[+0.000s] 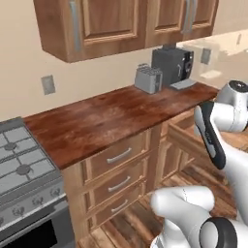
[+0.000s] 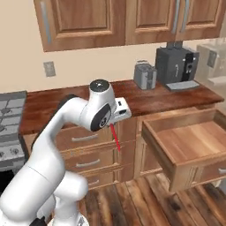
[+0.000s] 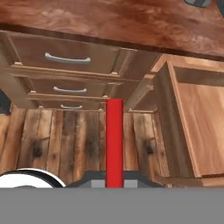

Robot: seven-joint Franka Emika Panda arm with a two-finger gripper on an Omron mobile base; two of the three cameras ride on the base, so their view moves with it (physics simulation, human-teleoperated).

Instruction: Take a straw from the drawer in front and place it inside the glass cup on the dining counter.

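The red straw (image 2: 116, 137) hangs from my gripper (image 2: 114, 125), which is shut on its upper end in front of the closed drawers. In the hand view the straw (image 3: 114, 140) runs straight up from between my fingertips (image 3: 114, 183) over the wooden floor. The open drawer (image 2: 190, 145) stands pulled out to the right of the gripper, and its light wood bottom (image 3: 199, 127) looks bare. It also juts out beside my arm in the left base view (image 1: 186, 133). The glass cup and the dining counter are out of view.
A narrow reddish-brown counter (image 2: 132, 97) carries a toaster (image 2: 145, 76) and a coffee machine (image 2: 176, 66). Three closed drawers (image 3: 68, 59) sit under it, a stove (image 1: 22, 167) to the left, wall cabinets (image 2: 84, 20) above.
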